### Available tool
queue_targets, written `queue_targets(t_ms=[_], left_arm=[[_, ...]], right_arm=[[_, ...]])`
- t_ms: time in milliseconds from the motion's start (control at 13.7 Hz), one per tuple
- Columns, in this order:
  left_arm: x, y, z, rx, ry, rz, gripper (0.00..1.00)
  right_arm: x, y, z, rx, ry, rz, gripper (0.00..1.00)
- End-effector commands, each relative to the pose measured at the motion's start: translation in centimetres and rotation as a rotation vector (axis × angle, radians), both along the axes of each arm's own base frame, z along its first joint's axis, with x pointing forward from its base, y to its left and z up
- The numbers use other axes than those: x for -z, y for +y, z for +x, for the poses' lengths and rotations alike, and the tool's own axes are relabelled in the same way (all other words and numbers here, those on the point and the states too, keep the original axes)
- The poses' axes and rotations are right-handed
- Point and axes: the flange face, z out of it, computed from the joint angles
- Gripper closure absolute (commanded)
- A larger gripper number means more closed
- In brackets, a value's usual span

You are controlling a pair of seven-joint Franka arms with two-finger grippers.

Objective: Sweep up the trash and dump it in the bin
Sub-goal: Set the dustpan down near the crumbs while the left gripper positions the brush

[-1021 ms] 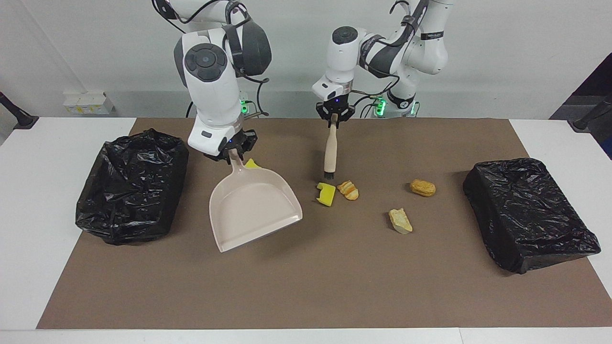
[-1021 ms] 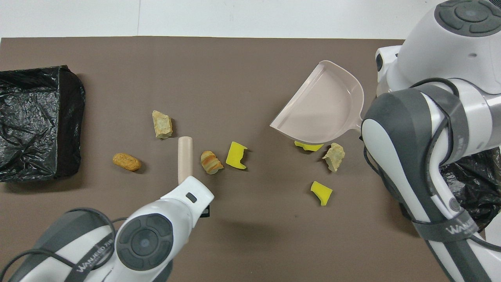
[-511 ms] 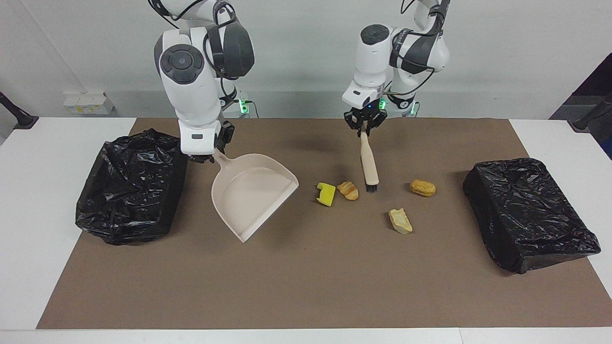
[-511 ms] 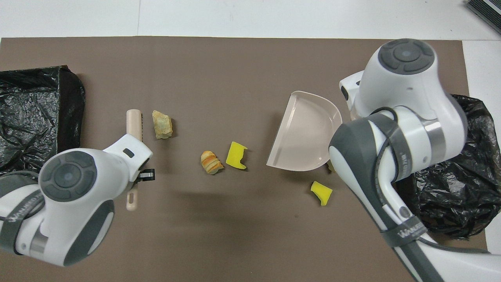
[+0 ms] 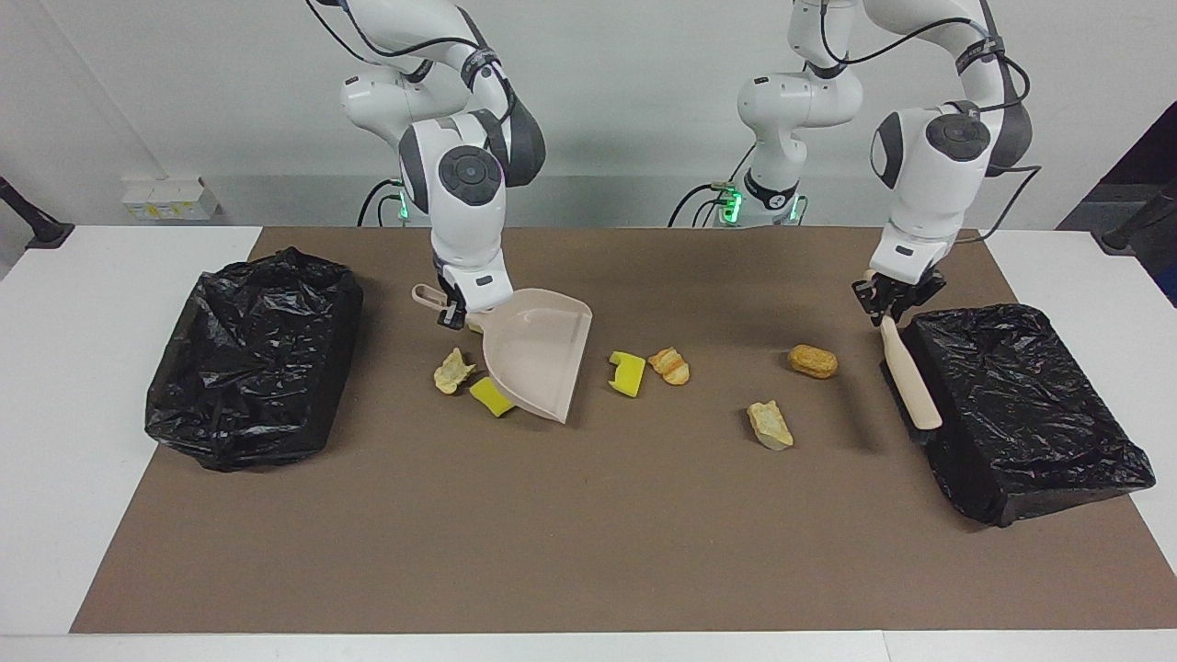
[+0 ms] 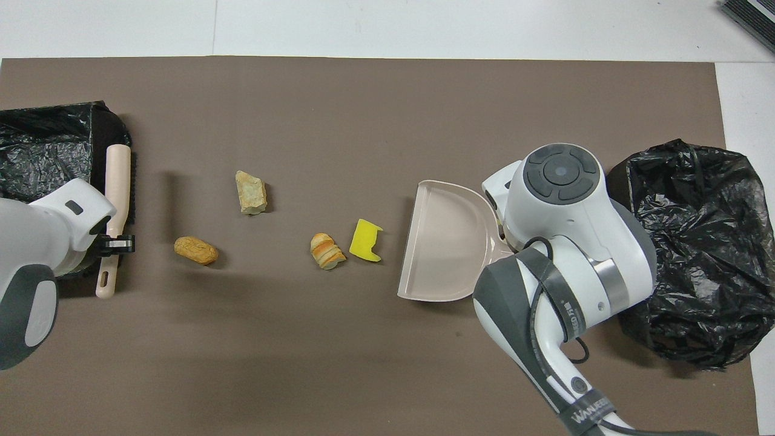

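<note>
My right gripper [image 5: 452, 311] is shut on the handle of the beige dustpan [image 5: 538, 354], which is tilted with its mouth facing a yellow sponge chunk [image 5: 628, 373] and a striped bread lump [image 5: 670, 366]. More trash lies on the mat: an orange lump [image 5: 813, 361], a tan lump [image 5: 770, 425], and beside the pan another tan piece [image 5: 452, 370] and a yellow piece [image 5: 490, 396]. My left gripper [image 5: 897, 308] is shut on the beige brush [image 5: 910, 386], alongside the edge of the black bin [image 5: 1011, 405]. In the overhead view the pan [image 6: 445, 242] and brush [image 6: 115, 181] show.
A second black-bagged bin [image 5: 248, 359] sits at the right arm's end of the brown mat [image 5: 588, 533]. The right arm's wrist [image 6: 563, 254] hides the pieces beside the pan in the overhead view. A white box stands by the wall.
The left gripper carried the brush from the middle of the mat to the bin at its end. The right gripper swung the dustpan round, mouth toward the trash, uncovering two pieces.
</note>
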Motion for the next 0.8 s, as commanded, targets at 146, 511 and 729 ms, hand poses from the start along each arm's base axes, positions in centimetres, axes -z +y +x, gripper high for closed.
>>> queue_targets(t_ms=[146, 511, 729], left_arm=[[4.3, -1.5, -3.8, -0.067, 0.017, 0.019, 1.0], [7.6, -9.0, -2.0, -0.118, 0.001, -0.017, 1.0], [8.2, -12.9, -1.8, -0.103, 0.015, -0.058, 1.0]], right_arm=[[2.1, 1.6, -2.1, -0.119, -0.01, -0.026, 1.0], [4.3, 2.0, -1.7, -0.135, -0.024, -0.03, 1.0], [4.4, 2.3, -1.7, -0.13, -0.027, -0.017, 1.0]])
